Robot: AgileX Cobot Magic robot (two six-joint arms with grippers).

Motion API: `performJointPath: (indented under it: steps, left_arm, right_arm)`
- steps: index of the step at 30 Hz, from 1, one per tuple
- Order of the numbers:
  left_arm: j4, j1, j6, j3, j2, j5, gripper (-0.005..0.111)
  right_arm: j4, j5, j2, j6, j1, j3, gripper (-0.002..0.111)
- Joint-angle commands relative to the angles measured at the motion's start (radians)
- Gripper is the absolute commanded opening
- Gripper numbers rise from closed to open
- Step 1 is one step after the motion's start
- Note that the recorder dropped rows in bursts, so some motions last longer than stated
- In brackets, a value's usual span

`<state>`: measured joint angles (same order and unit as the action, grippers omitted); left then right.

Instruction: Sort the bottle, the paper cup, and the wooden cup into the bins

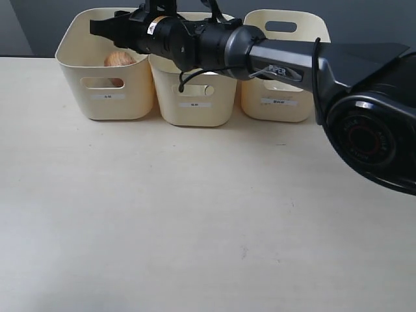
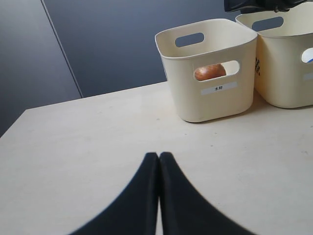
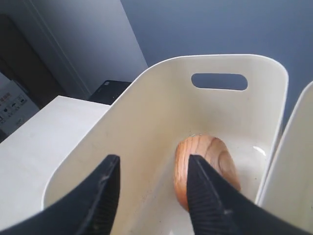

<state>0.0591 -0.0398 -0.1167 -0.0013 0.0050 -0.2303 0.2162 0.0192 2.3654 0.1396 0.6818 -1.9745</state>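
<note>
Your right gripper [image 1: 97,27] reaches across the middle of the exterior view and hangs over the left bin [image 1: 75,78] of the three cream bins lined up at the back of the bench [image 1: 195,221]. Its right wrist view shows the fingers [image 3: 105,196] spread apart with nothing between them — the jaws are empty.

The wooden cup [image 3: 205,169] lies on its side on the floor of that left bin, below the spread fingers and not touched by them. You can see its brown grain through the oval handle cutout in the left wrist view [image 2: 210,72], and its rounded top over the bin rim in the exterior view [image 1: 119,60].

The middle bin [image 1: 195,107] stands just beside the left one, largely covered by the right arm [image 1: 260,55]; the right bin [image 1: 286,104] sits beside it in turn. Each carries a small white front label, too small for you to read in the exterior view.

Your left gripper [image 2: 159,196] is low over the bare bench, well apart from the bins, its two dark fingers pressed together along their length — closed on nothing.

You cannot tell from these views where the bottle or the paper cup is.
</note>
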Motion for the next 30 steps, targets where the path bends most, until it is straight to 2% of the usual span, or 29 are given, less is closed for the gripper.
performJointPath:
  steps: [1, 18, 23, 30]
  left_arm:
    - [0.006, -0.003, 0.002, 0.001, -0.005, 0.003, 0.0]
    - [0.006, -0.003, 0.002, 0.001, -0.005, 0.003, 0.0]
    - [0.006, -0.003, 0.002, 0.001, -0.005, 0.003, 0.0]
    - [0.006, -0.003, 0.002, 0.001, -0.005, 0.003, 0.0]
  right_arm:
    - [-0.002, -0.031, -0.009, -0.008, -0.007, -0.006, 0.042]
    - [-0.056, -0.284, -0.13, -0.01, -0.007, -0.006, 0.042]
    - [-0.144, -0.432, -0.201, -0.012, -0.007, -0.006, 0.042]
    - [-0.167, -0.611, -0.274, -0.01, -0.007, -0.004, 0.042]
